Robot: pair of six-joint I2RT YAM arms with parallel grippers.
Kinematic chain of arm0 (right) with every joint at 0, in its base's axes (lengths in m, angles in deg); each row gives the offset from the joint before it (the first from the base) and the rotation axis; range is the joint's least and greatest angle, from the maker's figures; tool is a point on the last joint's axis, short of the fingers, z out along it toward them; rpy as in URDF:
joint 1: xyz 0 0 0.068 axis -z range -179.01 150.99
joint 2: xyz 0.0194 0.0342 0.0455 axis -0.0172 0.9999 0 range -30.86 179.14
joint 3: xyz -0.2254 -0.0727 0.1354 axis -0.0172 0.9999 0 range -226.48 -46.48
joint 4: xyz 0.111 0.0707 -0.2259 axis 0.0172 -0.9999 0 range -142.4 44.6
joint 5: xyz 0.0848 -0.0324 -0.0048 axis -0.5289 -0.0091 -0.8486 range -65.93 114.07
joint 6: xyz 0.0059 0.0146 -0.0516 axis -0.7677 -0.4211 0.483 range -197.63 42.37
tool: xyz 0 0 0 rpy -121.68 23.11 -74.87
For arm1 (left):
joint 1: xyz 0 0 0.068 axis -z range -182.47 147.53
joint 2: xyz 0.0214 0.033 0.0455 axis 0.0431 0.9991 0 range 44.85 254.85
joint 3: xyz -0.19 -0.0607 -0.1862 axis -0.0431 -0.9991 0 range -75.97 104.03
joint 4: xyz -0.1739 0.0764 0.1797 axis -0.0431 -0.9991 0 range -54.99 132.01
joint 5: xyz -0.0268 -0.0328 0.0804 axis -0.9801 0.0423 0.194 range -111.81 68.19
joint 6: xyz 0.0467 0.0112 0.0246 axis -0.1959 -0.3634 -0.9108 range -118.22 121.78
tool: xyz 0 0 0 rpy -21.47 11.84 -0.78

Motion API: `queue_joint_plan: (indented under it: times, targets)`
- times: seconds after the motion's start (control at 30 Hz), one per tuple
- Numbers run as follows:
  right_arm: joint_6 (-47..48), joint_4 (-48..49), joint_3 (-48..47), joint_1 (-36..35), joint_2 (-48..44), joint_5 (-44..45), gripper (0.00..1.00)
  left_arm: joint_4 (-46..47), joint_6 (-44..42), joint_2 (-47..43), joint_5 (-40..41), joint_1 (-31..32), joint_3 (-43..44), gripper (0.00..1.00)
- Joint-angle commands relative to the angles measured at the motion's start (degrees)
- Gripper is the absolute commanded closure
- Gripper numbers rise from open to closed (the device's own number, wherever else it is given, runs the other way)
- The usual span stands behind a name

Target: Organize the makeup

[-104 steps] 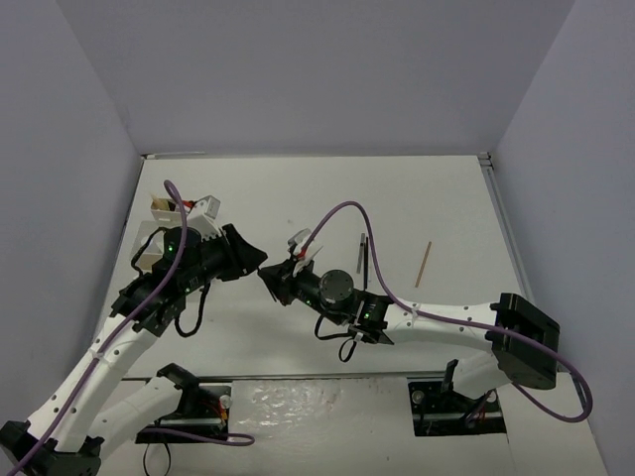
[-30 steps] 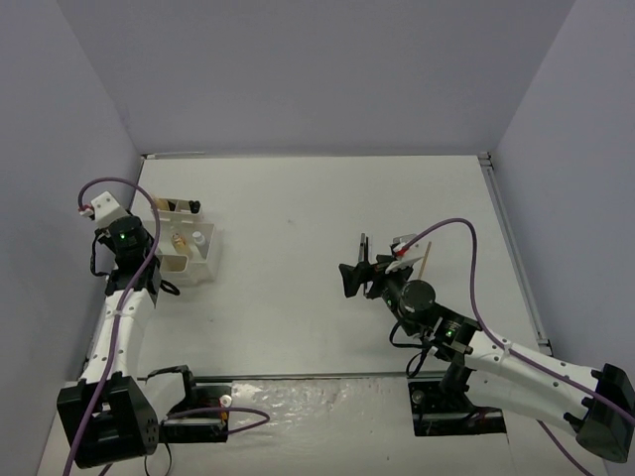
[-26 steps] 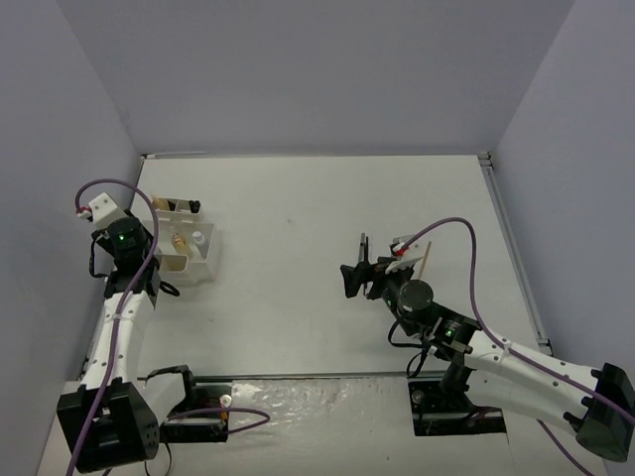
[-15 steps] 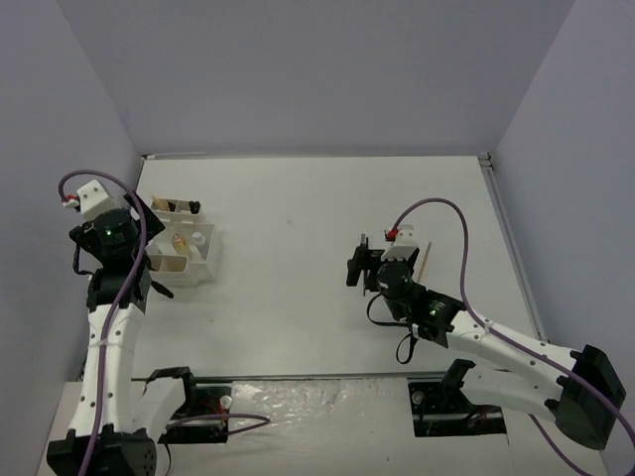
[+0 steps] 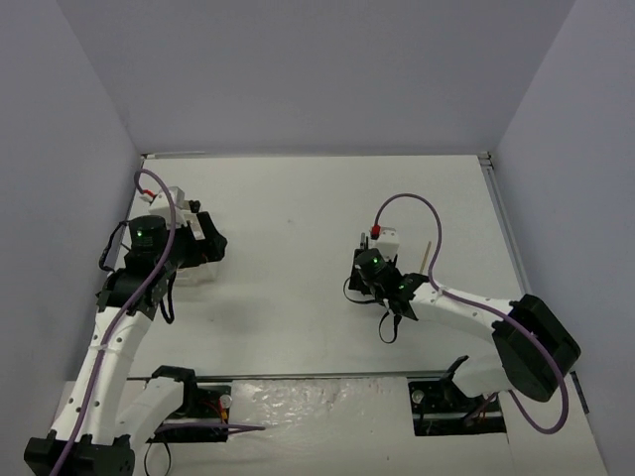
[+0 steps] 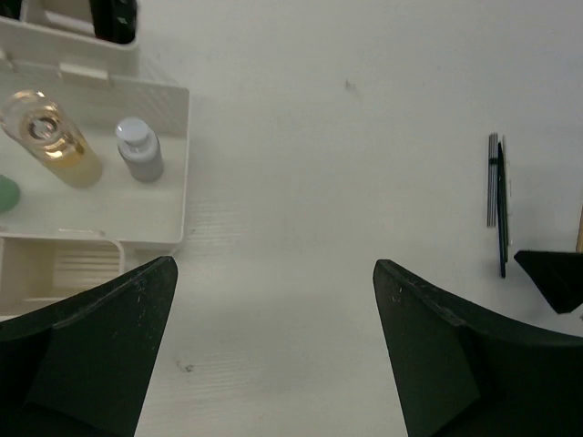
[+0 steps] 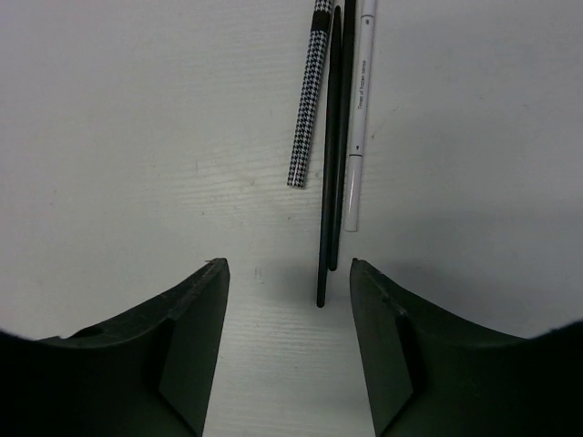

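The makeup lies in two places. Several thin pencils sit side by side on the table: a houndstooth one (image 7: pixel 308 100), two black ones (image 7: pixel 331 164) and a white one (image 7: pixel 363 100). My right gripper (image 7: pixel 287 264) (image 5: pixel 358 268) is open, and the near end of a black pencil lies between its fingers without touching them. A tan wooden stick (image 5: pixel 428 253) lies just right of it. My left gripper (image 6: pixel 273 265) (image 5: pixel 208 243) hangs open and empty over bare table beside the white tray (image 6: pixel 179 164). The tray holds an amber bottle (image 6: pixel 46 138) and a small grey bottle (image 6: pixel 138 150).
A black item (image 6: pixel 114 14) stands in the tray's far compartment and a green object (image 6: pixel 5 193) shows at its left edge. The tray's near compartment (image 6: pixel 55 269) looks empty. Grey walls enclose the table on three sides.
My left gripper opened and swung right from the table's left edge to over the tray. My right arm moved left and forward onto the pencils, its jaws narrowing around them.
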Motion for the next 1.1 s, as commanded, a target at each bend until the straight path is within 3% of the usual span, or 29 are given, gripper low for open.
queue_joint_plan:
  times: [0.0, 0.5, 1.07]
  targets:
    - [-4.9, 0.6, -2.1, 0.3, 3.1, 0.4, 0.56, 2.0, -1.7, -1.7, -6.2, 1.0, -2.7, 0.13]
    - [-8.5, 0.8, -1.5, -0.6, 8.7, 0.8, 0.71, 1.4, -2.6, -2.0, -6.1, 0.9, -4.4, 0.13]
    - [-9.1, -4.7, -5.9, -2.2, 15.8, 5.5, 0.81, 1.5, -2.5, -2.4, -6.0, 0.9, -4.6, 0.13]
